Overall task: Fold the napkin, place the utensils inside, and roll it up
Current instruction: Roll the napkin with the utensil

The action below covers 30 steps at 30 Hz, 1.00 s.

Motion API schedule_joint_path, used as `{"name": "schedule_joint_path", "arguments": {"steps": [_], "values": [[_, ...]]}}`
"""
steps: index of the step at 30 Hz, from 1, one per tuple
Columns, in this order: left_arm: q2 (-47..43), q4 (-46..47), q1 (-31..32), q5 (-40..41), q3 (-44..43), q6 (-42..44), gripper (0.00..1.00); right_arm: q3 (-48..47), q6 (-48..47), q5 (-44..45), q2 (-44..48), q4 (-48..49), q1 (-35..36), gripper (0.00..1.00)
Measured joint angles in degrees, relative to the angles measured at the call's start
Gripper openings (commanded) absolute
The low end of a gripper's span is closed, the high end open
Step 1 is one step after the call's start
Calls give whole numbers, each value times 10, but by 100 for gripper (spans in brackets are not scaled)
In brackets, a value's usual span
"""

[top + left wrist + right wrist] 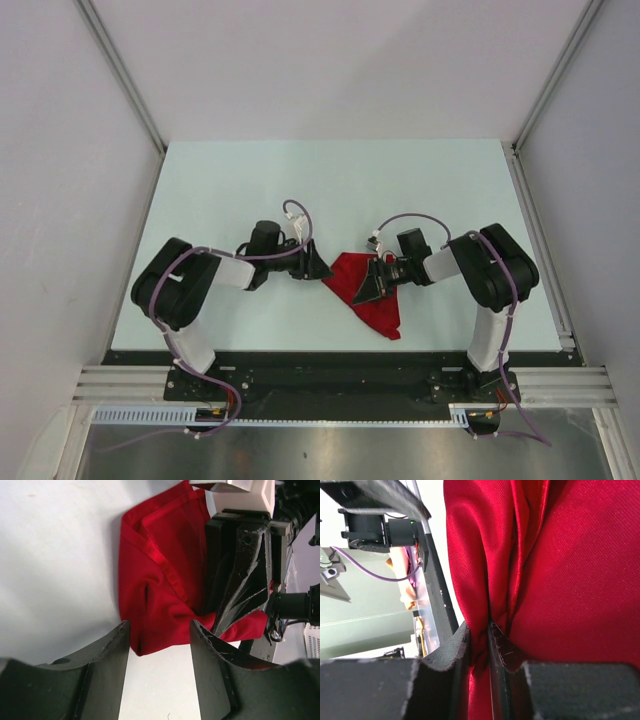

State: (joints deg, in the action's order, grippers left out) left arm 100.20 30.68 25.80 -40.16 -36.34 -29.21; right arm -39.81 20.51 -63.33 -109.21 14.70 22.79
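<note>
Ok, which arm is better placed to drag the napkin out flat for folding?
Right, probably: the right gripper is pinched shut on a bunched fold of the napkin, while the left gripper stands open at the cloth's edge, holding nothing.

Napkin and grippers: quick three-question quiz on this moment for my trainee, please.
1. True or false: the right gripper is shut on the napkin.
2. The left gripper is: A) open, B) clamped on the napkin, C) out of view.
3. Is the napkin lying flat or bunched up?
Key: 1 true; 2 A; 3 bunched up.
</note>
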Motion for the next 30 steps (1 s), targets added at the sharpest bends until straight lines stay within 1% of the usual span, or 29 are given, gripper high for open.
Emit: {"name": "schedule_joint_path", "arguments": {"steps": [2,3,5,8,9,10,11,12,13,15,16,19,20,23,25,27,30], "values": [[8,5,8,-5,-3,-4,51,-2,0,-6,-4,0,-3,17],[11,7,11,-6,-3,-4,48,-3,0,-9,-7,-1,-4,17],[15,10,15,-7,-3,-6,46,-7,0,-14,-11,-4,-5,17],[23,12,16,-8,-5,-8,33,-13,0,-16,-14,-15,-5,18],[26,13,16,-8,-5,-8,23,-16,-2,-17,-15,-21,-5,19],[28,14,16,-7,-5,-7,18,-18,-3,-17,-16,-26,-5,21],[29,14,15,-7,-5,-10,13,-21,-7,-17,-16,-34,-5,23],[30,14,15,-5,-5,-7,5,-25,-11,-16,-16,-43,-5,26],[30,14,15,-5,-5,-8,1,-29,-14,-15,-16,-53,-5,34],[30,13,14,-5,-5,-7,0,-38,-17,-15,-15,-76,-5,42],[30,12,15,-5,-5,-5,0,-43,-17,-16,-12,-89,-5,51],[30,-2,15,-5,-6,-5,0,-56,-28,7,18,-142,-3,60],[30,-10,15,-5,-8,-5,0,-60,-35,24,31,-156,-2,61],[33,-32,15,-5,-20,-6,0,-72,-54,121,93,-209,9,64],[37,-47,16,-6,-30,-8,0,-77,-63,190,138,-234,33,66],[38,-59,16,-5,-36,-8,0,-80,-74,294,195,-251,91,66],[38,-79,16,-5,-45,-9,0,-84,-91,441,257,-255,208,67]]}}
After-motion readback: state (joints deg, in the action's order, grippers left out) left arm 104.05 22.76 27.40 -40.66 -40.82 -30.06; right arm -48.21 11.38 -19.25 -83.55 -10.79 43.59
